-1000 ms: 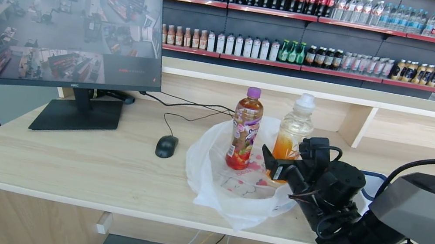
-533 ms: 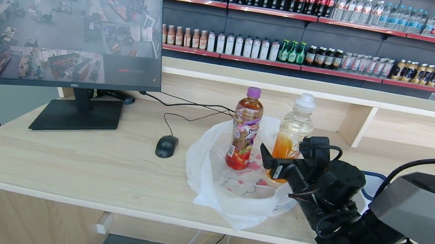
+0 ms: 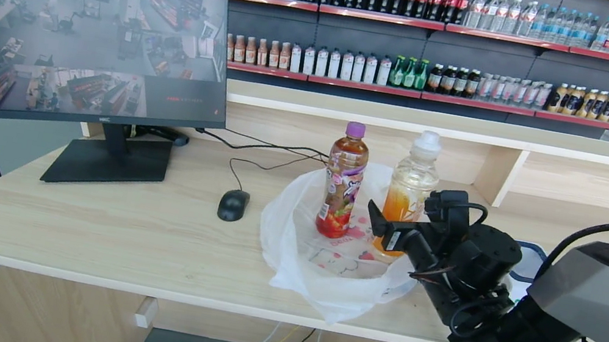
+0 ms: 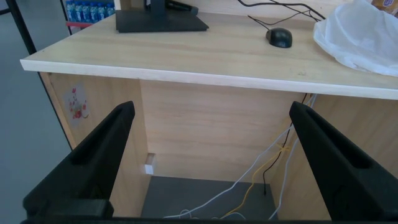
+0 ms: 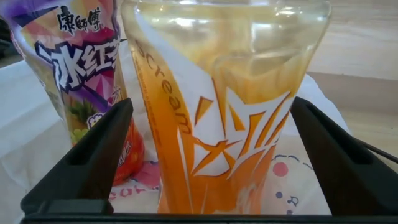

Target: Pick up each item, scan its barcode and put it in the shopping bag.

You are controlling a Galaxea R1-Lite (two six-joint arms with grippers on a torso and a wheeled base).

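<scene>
Wooden checkout counter (image 3: 116, 226) stands before shelves of drinks (image 3: 427, 30). On it, the right gripper (image 5: 211, 118) has its fingers spread wide, one on each side of the lower body of the orange bottle (image 3: 412, 176) with the white cap. That bottle stands upright on the spread white shopping bag (image 3: 320, 260), just beside the purple-capped bottle (image 3: 343, 180), also upright on the bag. The left gripper (image 4: 211, 112) hangs with fingers apart below the counter's front edge. A mouse (image 3: 232, 205) and a monitor (image 3: 79, 40) sit to the bag's left.
</scene>
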